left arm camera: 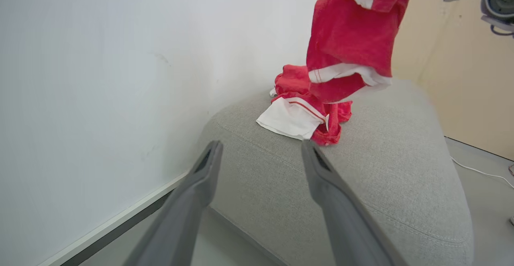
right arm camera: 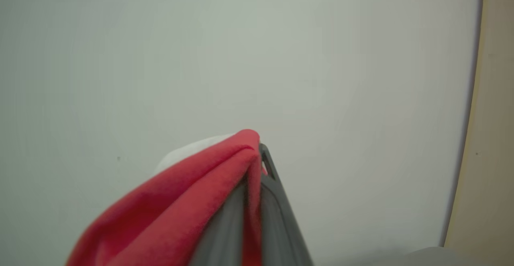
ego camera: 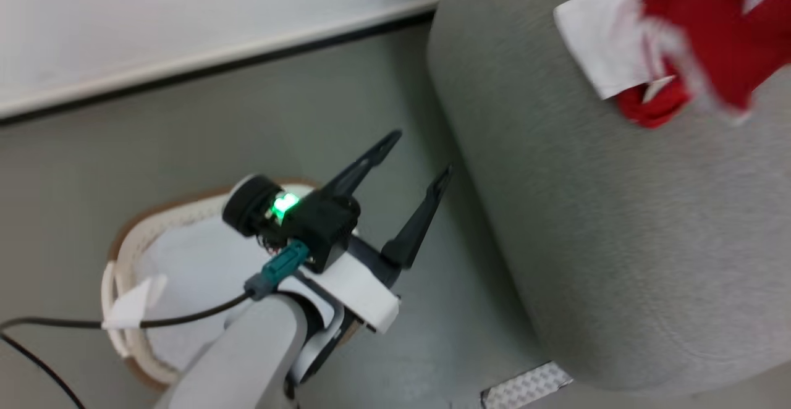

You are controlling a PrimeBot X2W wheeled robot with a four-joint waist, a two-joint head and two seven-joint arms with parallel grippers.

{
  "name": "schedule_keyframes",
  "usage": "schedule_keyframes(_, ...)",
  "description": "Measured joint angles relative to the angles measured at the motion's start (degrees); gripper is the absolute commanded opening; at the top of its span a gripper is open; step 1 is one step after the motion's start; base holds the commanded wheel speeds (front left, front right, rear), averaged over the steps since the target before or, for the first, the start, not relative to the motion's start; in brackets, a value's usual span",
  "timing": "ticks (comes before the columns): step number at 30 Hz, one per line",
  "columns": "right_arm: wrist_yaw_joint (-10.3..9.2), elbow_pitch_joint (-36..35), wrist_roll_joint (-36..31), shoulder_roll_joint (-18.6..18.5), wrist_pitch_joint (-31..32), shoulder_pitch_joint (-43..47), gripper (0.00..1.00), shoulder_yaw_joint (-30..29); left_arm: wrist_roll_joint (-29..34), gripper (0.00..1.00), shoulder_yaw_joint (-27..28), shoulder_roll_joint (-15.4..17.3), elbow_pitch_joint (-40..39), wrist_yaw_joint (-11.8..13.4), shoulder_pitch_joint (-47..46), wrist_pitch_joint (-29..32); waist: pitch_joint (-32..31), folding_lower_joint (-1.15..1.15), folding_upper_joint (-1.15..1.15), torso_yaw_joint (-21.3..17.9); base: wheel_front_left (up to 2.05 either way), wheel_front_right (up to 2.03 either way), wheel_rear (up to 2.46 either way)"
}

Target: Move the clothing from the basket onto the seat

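Observation:
The clothing (left arm camera: 349,37), a red garment with white stripes, hangs above the seat (left arm camera: 381,177), a light grey sofa. My right gripper (right arm camera: 257,153) is shut on a red fold (right arm camera: 192,201) of it. Another red and white piece (left arm camera: 305,105) lies bunched on the seat below it. In the head view both pieces blur together as clothing (ego camera: 710,32) at the seat's (ego camera: 618,242) far end. My left gripper (ego camera: 420,156) stands open with nothing in it, over the floor between the basket (ego camera: 133,230) and the seat. In its own wrist view the left gripper (left arm camera: 261,145) points at the seat.
A white wall with a dark baseboard (ego camera: 216,63) runs behind the basket and the seat. A black cable (ego camera: 185,317) trails from my left wrist across the basket. A beige wall (left arm camera: 461,77) and a white floor cable (left arm camera: 478,171) lie beyond the seat.

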Motion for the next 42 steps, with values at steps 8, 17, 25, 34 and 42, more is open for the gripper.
schedule_keyframes(8,0.00,10.5,-6.1,-9.0,0.5,-18.7,0.00,-17.3,0.6,1.00,-0.1,-0.3,-0.1,-0.8,-3.6,-0.6,8.3,0.01,0.00,6.8,0.00,0.00,0.00)
schedule_keyframes(17,0.00,26.7,-23.0,-13.6,0.5,-23.2,0.00,-36.9,-1.0,1.00,0.0,0.4,-1.3,0.0,-0.7,-1.2,13.5,0.00,0.00,13.6,0.00,0.00,0.00)
schedule_keyframes(25,0.00,34.3,-36.2,-7.5,0.2,-20.0,0.53,-49.2,-1.3,1.00,0.8,1.8,-2.4,1.6,1.1,-1.0,14.2,-0.01,0.00,15.1,0.00,0.00,0.00)
schedule_keyframes(34,0.00,43.7,-42.6,-6.5,0.1,-18.6,1.00,-43.4,-3.1,1.00,3.0,2.1,-0.6,3.1,3.1,-3.4,9.3,-0.02,0.00,12.5,0.00,0.00,0.00)
schedule_keyframes(42,0.00,37.7,-33.8,-1.9,0.1,-8.6,1.00,-30.0,-5.9,1.00,7.2,2.9,4.8,6.3,8.8,-9.0,0.9,-0.02,0.00,10.2,0.00,0.00,0.00)
